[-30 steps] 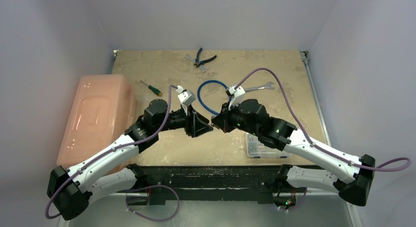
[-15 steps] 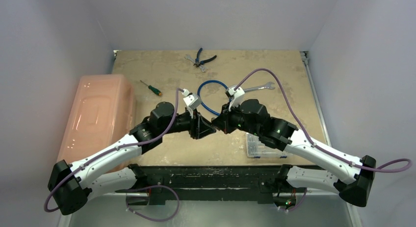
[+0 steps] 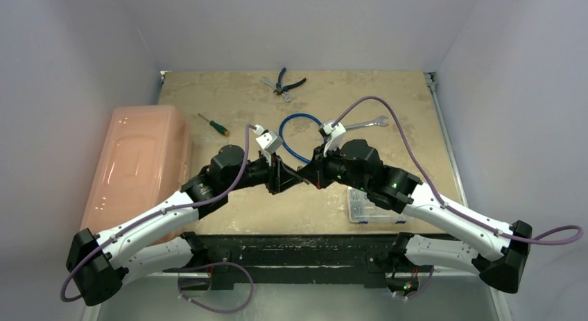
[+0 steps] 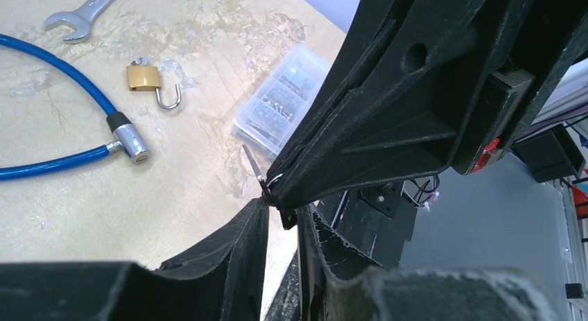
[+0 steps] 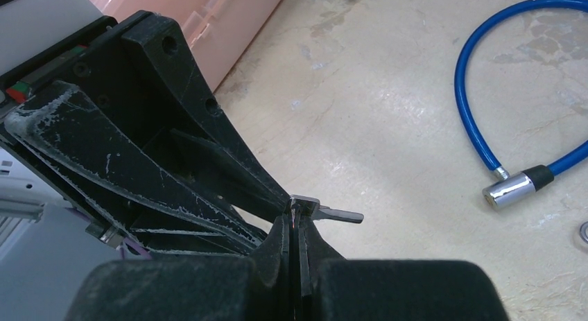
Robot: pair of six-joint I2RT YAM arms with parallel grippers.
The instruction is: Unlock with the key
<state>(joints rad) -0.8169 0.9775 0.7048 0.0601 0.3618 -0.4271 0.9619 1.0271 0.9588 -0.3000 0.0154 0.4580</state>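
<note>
The small silver key [image 5: 338, 213] sticks out sideways from my right gripper [image 5: 298, 222], which is shut on its head. In the left wrist view the key's blade [image 4: 252, 163] points up from that black fingertip. My left gripper [image 4: 283, 213] meets it head-on, jaws a narrow gap apart around the right fingertip and the key's head, one finger [image 4: 258, 220] touching the key ring. Both grippers meet above mid-table [image 3: 299, 177]. The brass padlock [image 4: 143, 77] lies on the table with its shackle swung open, away from both grippers.
A blue cable lock [image 3: 295, 137] loops just behind the grippers, with a silver wrench [image 3: 364, 123] to its right. A clear plastic box [image 3: 367, 209] sits at near right. A pink bin [image 3: 135, 168] stands at left; a screwdriver [image 3: 211, 124] and pliers [image 3: 284, 82] lie further back.
My left arm has reached right to the right gripper's tip, and its jaws have narrowed around the key end. The right arm has stayed still.
</note>
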